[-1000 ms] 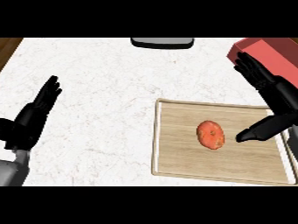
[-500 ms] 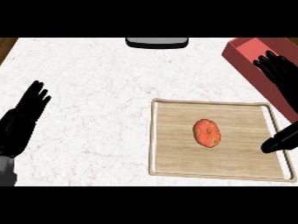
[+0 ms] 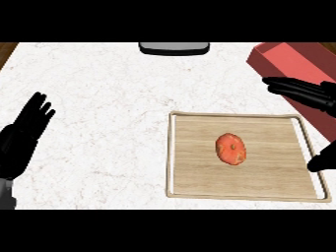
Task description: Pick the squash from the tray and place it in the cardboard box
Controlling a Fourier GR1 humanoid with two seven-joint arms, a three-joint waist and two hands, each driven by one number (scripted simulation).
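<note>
Squash (image 3: 231, 149) lies on tray (image 3: 193, 170), right robot hand (image 3: 317, 95) spread nearby.

The cardboard box (image 3: 295, 58) at the upper right runs off the frame's right edge, and the right robot hand (image 3: 321, 97) covers part of it. That hand's palm is cut by the same edge. A dark grey object (image 3: 174, 47) at top centre shows only its lower part.

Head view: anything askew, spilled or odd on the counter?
Nothing stands out. The squash lies whole near the middle of the tray, flat on the counter. The box, red here, sits at the right edge. Nothing spilled. The right hand is open over the tray's right side, the left hand open at the view's left.
</note>
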